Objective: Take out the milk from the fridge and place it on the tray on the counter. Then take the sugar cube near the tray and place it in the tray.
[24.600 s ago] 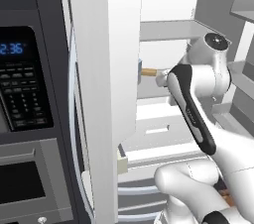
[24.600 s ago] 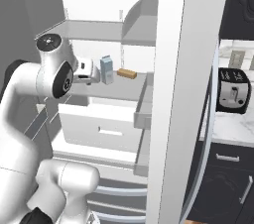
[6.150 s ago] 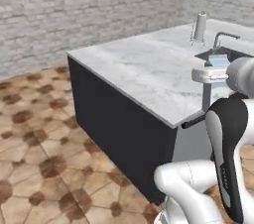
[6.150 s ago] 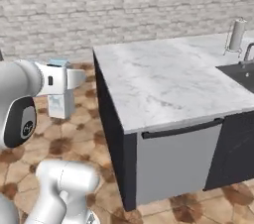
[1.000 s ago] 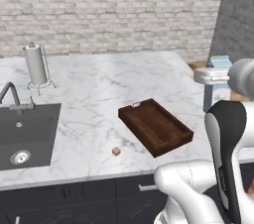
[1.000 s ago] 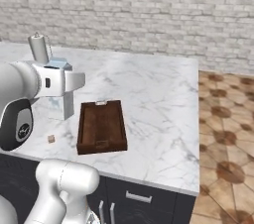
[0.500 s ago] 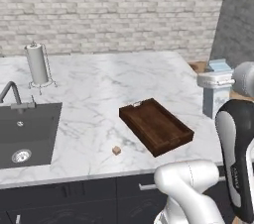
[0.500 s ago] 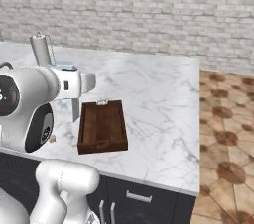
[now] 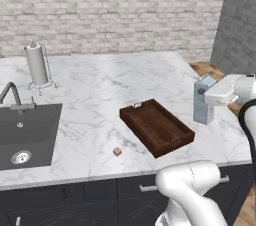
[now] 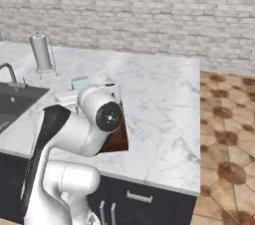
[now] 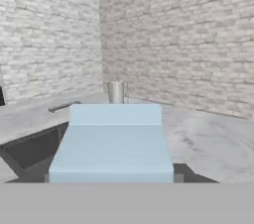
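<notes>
Centrally on the counter lies the tray, set at an angle, its long axis running from the back left toward the front right corner of the worktop. Just beyond the tray's right end, the gripper reaches in sideways and is closed on the milk, which stands upright; whether the carton's base touches the marble cannot be told. In the hand view the milk fills the foreground, its gabled top facing the camera. In the right base view the milk shows as a pale blue edge behind the arm, above the tray. Off the tray's front left side, apart from its rim, sits the sugar cube. Further left of the tray is the sink with its faucet, and behind them, toward the brick wall, the paper towel roll.
</notes>
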